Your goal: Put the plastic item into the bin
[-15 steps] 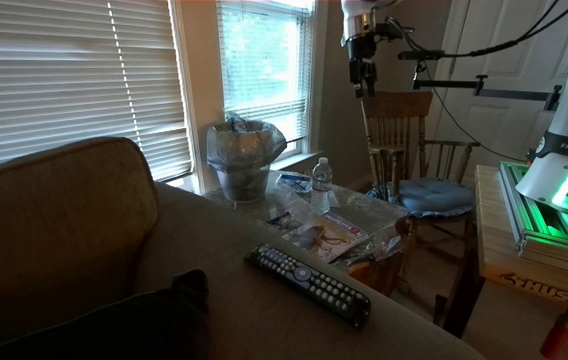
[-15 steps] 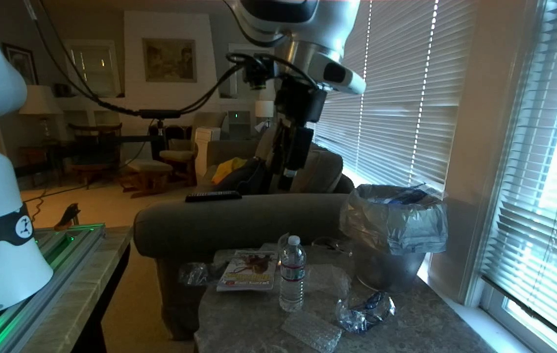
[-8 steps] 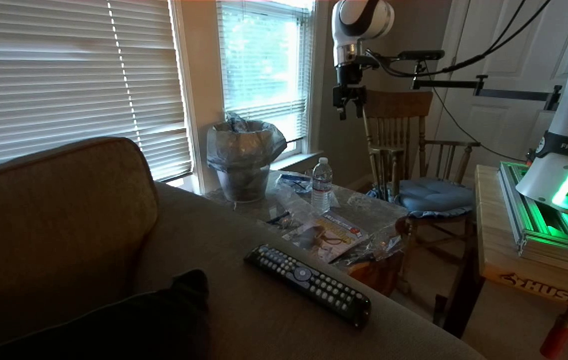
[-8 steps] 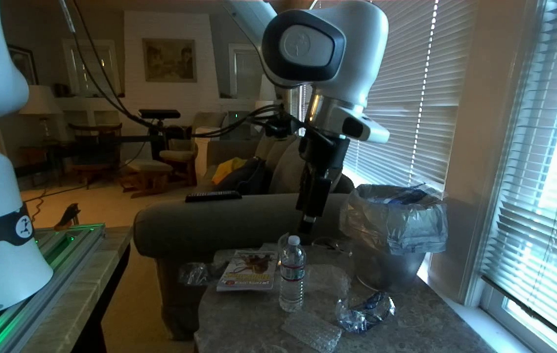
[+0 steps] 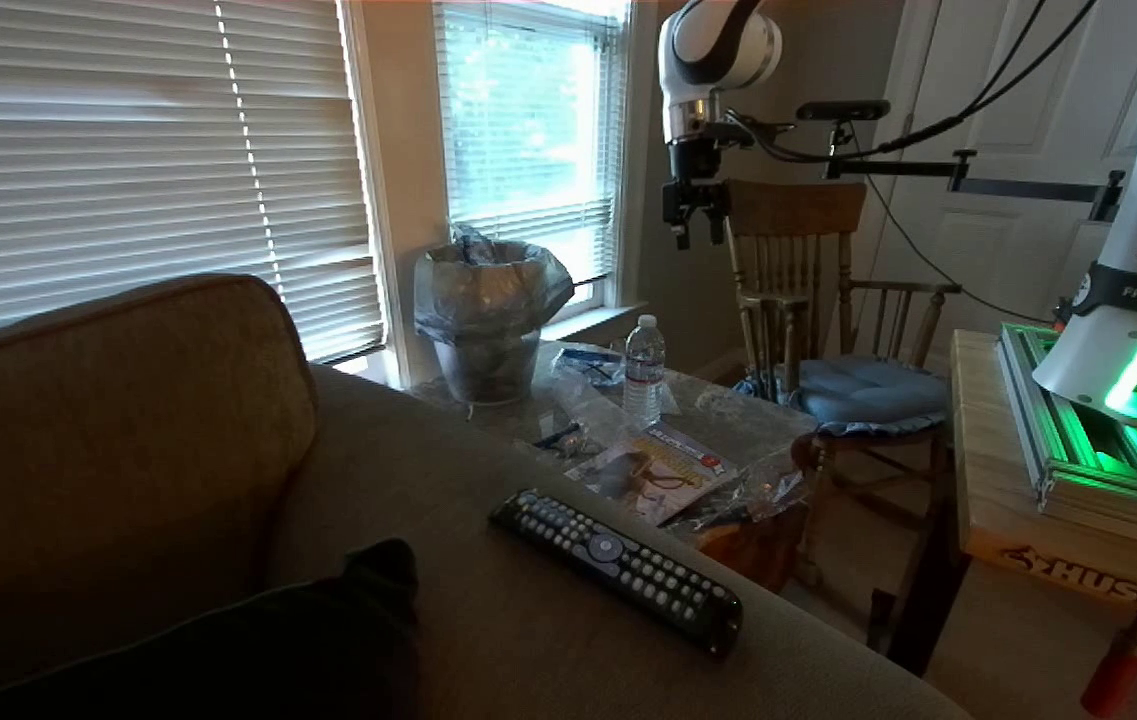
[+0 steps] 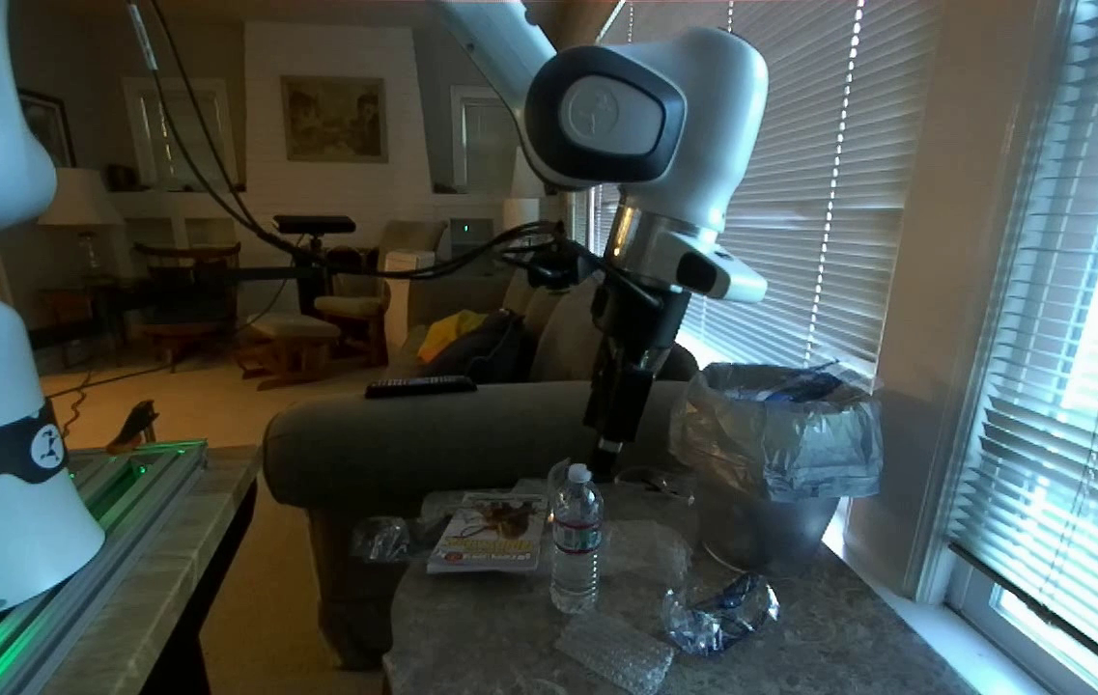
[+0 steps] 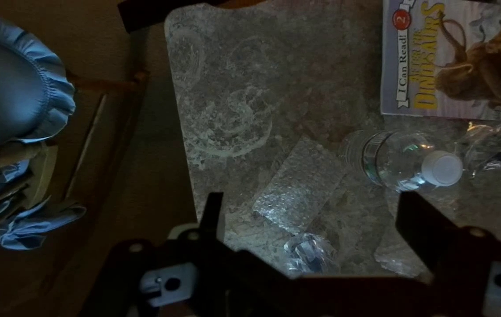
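Several clear plastic pieces lie on the small table (image 6: 471, 637); which one is meant, I cannot tell. A bubble-wrap sheet (image 6: 616, 652) lies near the bottle, also in the wrist view (image 7: 298, 187). A crumpled shiny wrapper (image 6: 722, 615) lies beside it, partly cut off by the gripper in the wrist view (image 7: 309, 253). The bin (image 5: 490, 300), lined with a greyish bag, stands on the table, also in an exterior view (image 6: 775, 444). My gripper (image 5: 699, 242) hangs above the table, pointing down. In the wrist view the gripper (image 7: 312, 197) is open and empty, jaws wide apart.
A water bottle (image 6: 577, 545) stands upright beside the wraps, also in the wrist view (image 7: 402, 160). A book (image 7: 457, 61) lies near it. The sofa arm (image 6: 510, 434) with a remote (image 5: 618, 565) borders the table. A wooden chair (image 5: 796, 215) stands behind.
The arm has come down and shifted, leftward in one exterior view and rightward in the other, mostly in the first half second. The fingers are still wide apart. The objects have not moved.
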`<act>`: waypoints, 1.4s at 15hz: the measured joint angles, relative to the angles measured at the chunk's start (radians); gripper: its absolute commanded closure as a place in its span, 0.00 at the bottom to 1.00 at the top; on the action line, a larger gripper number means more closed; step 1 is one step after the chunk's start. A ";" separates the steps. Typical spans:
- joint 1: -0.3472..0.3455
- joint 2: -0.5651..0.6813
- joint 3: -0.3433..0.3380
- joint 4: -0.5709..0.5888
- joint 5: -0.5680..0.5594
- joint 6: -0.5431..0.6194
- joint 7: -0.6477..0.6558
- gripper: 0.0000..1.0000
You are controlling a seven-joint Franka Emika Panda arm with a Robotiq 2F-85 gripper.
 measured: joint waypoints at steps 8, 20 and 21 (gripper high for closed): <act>0.007 0.249 0.000 0.139 0.007 0.026 0.096 0.00; -0.017 0.526 0.016 0.366 0.154 0.148 0.192 0.00; -0.017 0.541 0.016 0.370 0.157 0.172 0.194 0.00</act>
